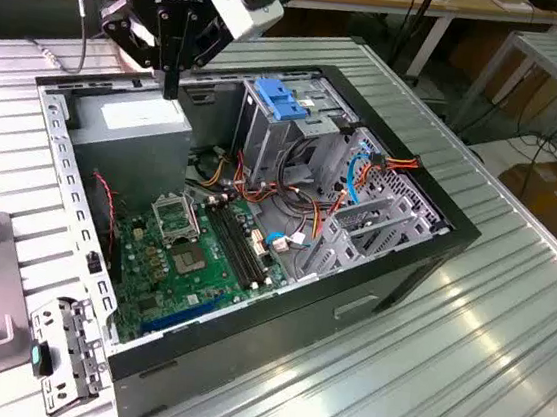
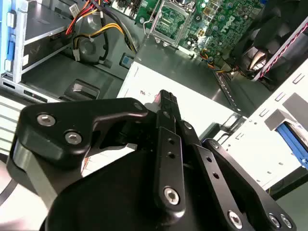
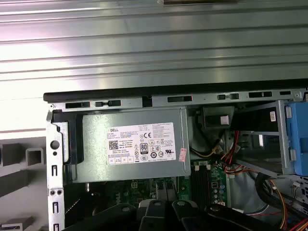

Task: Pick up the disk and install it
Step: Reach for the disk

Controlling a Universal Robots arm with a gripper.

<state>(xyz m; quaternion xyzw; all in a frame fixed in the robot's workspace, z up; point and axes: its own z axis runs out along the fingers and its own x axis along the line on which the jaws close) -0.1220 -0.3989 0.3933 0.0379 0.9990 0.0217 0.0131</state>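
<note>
Disk [image 1: 276, 101], judged to be the blue-railed unit standing on edge at the top of the drive cage [image 1: 251, 155], inside the open computer case [image 1: 425, 245] on a ribbed metal table [image 1: 461, 370]. Its blue carrier end and a strip of grey metal show; how deeply it sits cannot be told. The gripper [image 1: 171, 86] hangs just above the power supply [image 1: 133, 116], well apart from the disk and toward the exterior view's left. Its fingers [image 2: 167, 108] appear pressed together, with nothing between them.

Hazards, as judged from this arrangement:

(a) The fingertips are close over the power supply's white sticker [image 3: 139, 143]. A small downward error would likely strike or scuff the housing.

(b) A bundle of orange, yellow and red cables [image 1: 304, 206] and a blue data cable [image 1: 355, 177] lie just beside the cage. Fingers or a lifted disk could snag them and pull a connector loose.

(c) The carrier rails are plastic. A grip placed on them instead of the metal body may flex them, letting the disk tilt or slip.

(d) A tilted disk would probably jam against the cage walls.

(e) The bare motherboard [image 1: 192, 259] lies below, so a dropped disk could damage its components.
</note>
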